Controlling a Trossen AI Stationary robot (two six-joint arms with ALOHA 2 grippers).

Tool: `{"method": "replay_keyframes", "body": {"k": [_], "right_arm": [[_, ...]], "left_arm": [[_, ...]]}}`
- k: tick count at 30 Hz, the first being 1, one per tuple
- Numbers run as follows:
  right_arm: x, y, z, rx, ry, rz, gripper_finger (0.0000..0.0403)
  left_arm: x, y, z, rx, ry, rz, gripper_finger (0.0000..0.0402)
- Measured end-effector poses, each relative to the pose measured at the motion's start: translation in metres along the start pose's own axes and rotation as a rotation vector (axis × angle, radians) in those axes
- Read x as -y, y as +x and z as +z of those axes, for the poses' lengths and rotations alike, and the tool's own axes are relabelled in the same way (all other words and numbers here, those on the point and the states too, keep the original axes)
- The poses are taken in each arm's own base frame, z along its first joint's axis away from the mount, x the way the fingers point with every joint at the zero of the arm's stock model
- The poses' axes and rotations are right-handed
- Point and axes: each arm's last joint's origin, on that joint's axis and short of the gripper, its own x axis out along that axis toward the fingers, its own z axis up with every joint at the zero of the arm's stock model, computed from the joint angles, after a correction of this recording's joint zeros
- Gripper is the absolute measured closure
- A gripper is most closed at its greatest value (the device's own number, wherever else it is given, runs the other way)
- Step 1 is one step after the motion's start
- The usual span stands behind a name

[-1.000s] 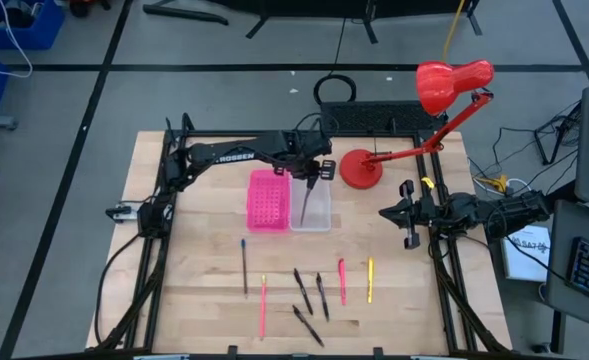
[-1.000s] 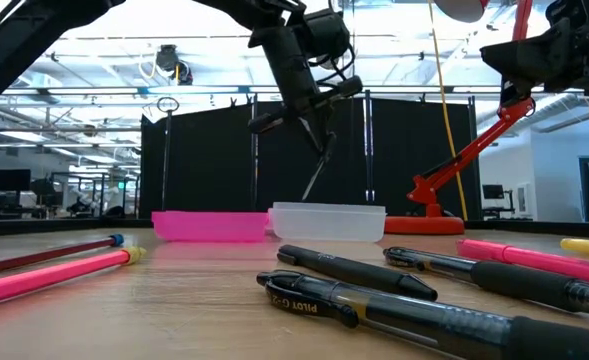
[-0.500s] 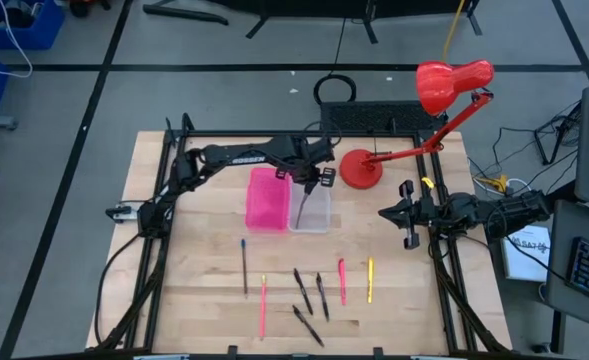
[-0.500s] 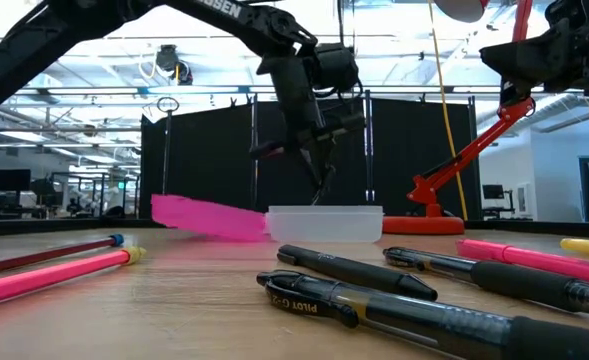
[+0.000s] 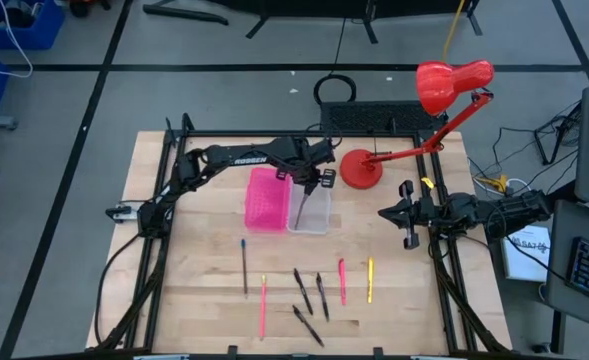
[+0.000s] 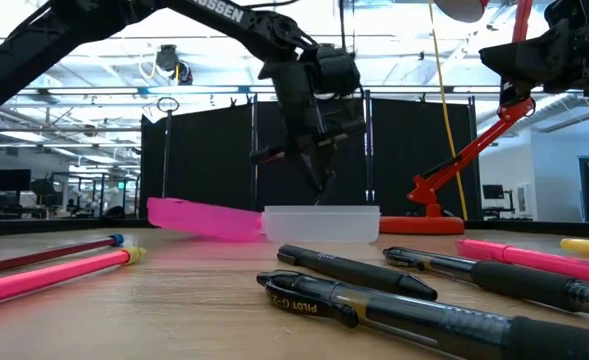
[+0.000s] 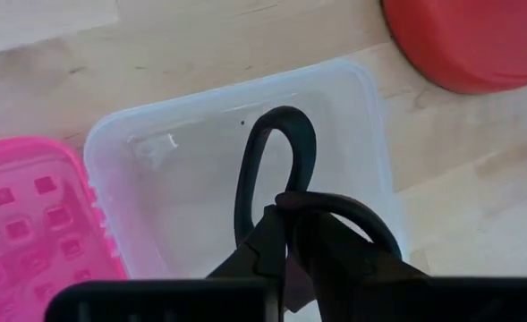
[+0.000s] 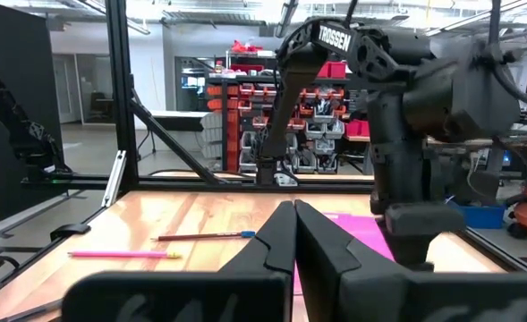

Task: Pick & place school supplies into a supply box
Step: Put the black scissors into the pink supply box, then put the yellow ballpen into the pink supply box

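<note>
The supply box is a clear tray at the table's far middle, and a pink perforated tray leans against its left side. My left gripper reaches down into the box, shut on black-handled scissors whose handle loops show over the box floor. Several pens and pencils lie on the wood near the front edge. My right gripper waits shut at the table's right edge. My left gripper pinches the scissors between its two fingers where the two handle loops meet. It comes steeply from above, slanting down. The loops reach past the fingertips inside the box. The gripper hides the blades, and whether the loops touch the floor does not show.
A red lamp's round base stands just right of the box at the far edge, its arm and shade above the right side. The pink tray sits tilted, its left edge raised. Bare wood lies between the box and the pens.
My left gripper has gone down into the box with the scissors, still shut on them. The box has slid slightly toward the table's left. The pink tray beside it has shifted left and tipped up at its left edge.
</note>
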Motion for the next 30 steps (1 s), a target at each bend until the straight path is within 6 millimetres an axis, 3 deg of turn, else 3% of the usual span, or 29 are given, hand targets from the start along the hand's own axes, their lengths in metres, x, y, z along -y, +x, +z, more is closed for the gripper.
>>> {"method": "replay_keyframes", "body": {"k": [10, 23, 27, 30], "right_arm": [[0.000, 0.000, 0.000, 0.000, 0.000, 0.000, 0.0403], [0.000, 0.000, 0.000, -0.001, -0.001, -0.002, 0.0403], [0.000, 0.000, 0.000, -0.001, -0.001, -0.002, 0.0403], [0.000, 0.000, 0.000, -0.001, -0.001, -0.002, 0.0403]], "left_arm": [[-0.002, 0.021, -0.001, -0.031, 0.016, 0.020, 0.0365], [-0.001, 0.021, -0.003, -0.033, 0.077, 0.015, 0.0250], [0.005, 0.010, -0.004, -0.074, 0.149, -0.048, 0.0232], [0.012, -0.022, -0.005, -0.026, 0.278, -0.113, 0.0232]]}}
